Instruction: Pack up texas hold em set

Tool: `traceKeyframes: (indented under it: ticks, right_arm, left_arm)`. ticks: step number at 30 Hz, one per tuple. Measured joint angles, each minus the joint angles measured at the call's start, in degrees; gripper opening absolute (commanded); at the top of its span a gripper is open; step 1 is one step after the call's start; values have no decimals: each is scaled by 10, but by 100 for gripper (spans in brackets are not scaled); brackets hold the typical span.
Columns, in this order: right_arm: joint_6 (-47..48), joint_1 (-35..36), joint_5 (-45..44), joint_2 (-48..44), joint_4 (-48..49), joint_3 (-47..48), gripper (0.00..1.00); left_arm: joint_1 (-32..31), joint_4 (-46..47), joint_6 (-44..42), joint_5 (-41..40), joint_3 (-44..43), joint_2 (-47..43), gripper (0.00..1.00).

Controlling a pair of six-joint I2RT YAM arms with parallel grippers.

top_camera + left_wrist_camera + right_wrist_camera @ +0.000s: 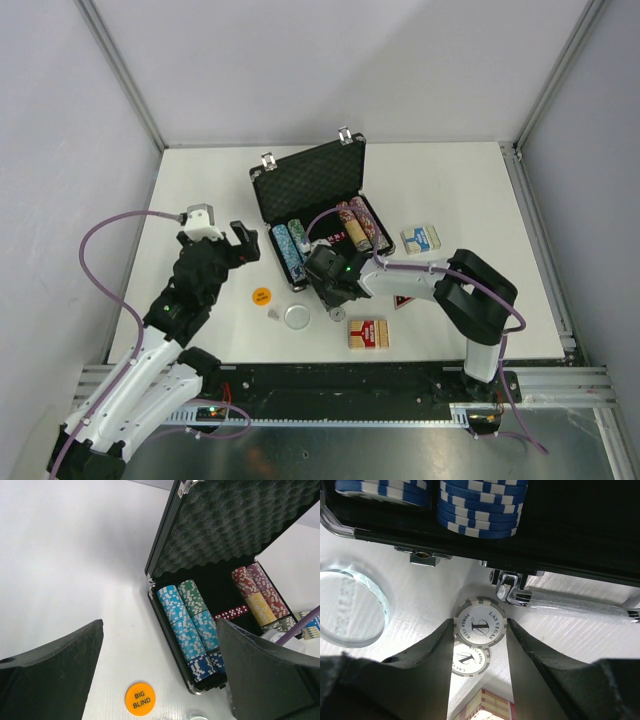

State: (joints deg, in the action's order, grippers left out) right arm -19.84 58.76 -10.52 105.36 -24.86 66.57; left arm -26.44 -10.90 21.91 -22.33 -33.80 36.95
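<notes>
The black silver-trimmed case (262, 178) lies open, its foam lid (235, 525) tilted back. Inside are blue and green chip rows (187, 625), red and yellow rows (257, 597) and red dice (231, 613). My right gripper (329, 294) is just in front of the case's near edge. It is shut on a grey-and-white "Las Vegas" chip (480, 625). A like chip (470, 661) shows just below it. My left gripper (217, 244) is open and empty, left of the case, above the orange "BIG BLIND" button (140, 699).
A clear dealer button (297, 316) lies left of my right gripper and shows in the right wrist view (350, 605). A red card deck (368, 333) lies near the front edge. A second deck (421, 238) lies right of the case. A red triangle (405, 302) peeks from under the right arm.
</notes>
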Motion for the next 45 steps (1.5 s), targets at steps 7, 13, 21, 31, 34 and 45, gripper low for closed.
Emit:
traceKeyframes:
  ticks: [7, 13, 21, 31, 34, 45]
  right_arm:
    - [0, 2, 0, -7, 7, 0, 31]
    - [0, 9, -3, -31, 0, 0, 31]
    - [-2, 40, -10, -37, -28, -2, 31]
    - [-14, 54, -17, -38, -39, -21, 33]
    - [-16, 54, -22, -38, -38, -21, 35]
    - [-24, 54, -31, -38, -35, -32, 48]
  left_arm:
    - [0, 0, 0, 0, 0, 0, 100]
    - [0, 0, 0, 0, 0, 0, 100]
    - [0, 0, 1, 3, 0, 0, 100]
    - [0, 0, 0, 5, 1, 2, 100]
    - [0, 0, 0, 5, 1, 4, 100]
    - [0, 0, 0, 5, 1, 8, 100]
